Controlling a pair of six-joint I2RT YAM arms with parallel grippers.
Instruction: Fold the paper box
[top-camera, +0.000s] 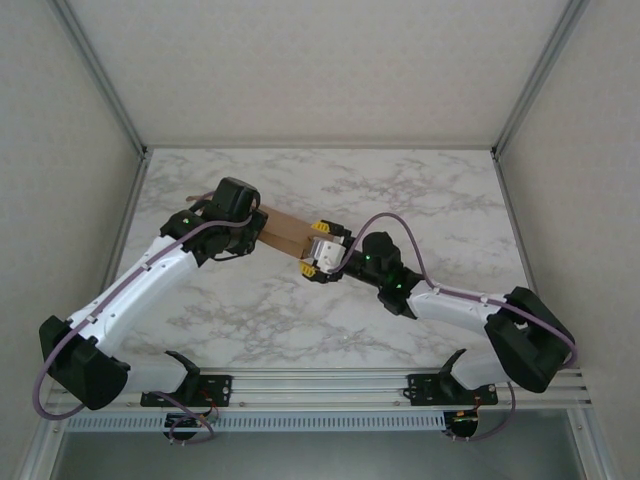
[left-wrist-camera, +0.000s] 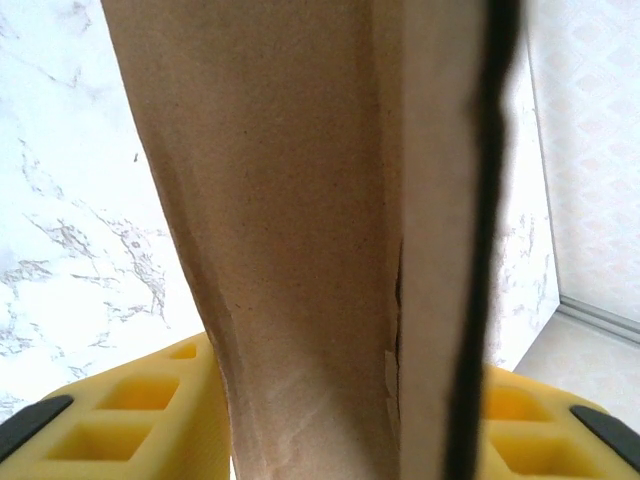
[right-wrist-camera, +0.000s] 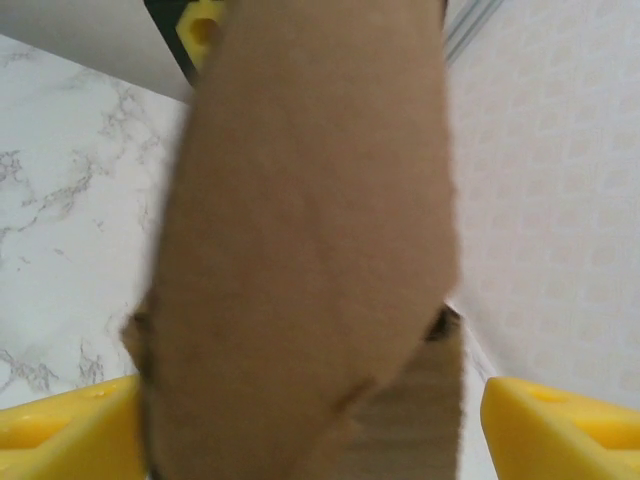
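Paper box (top-camera: 285, 232): a narrow strip of plain brown cardboard over the middle of the tabletop (top-camera: 420, 190), slightly toward its left edge, running slantwise from far-left to near-right between the two grippers
Box on or off the tabletop: cannot tell
Left gripper (left-wrist-camera: 350, 405): at the far-left end of the box, clamped on it; in the left wrist view the cardboard fills the gap and both yellow fingers (left-wrist-camera: 130, 415) press against its sides
Box in the left wrist view: a creased panel with a dark edge on the right side, rising out of the jaws
Right gripper (top-camera: 312, 248): at the near-right end of the box, jaws spread wide around it
Right gripper's fingers (right-wrist-camera: 560, 430): one is against the blurred cardboard and the other stands apart from it, so there is no grip
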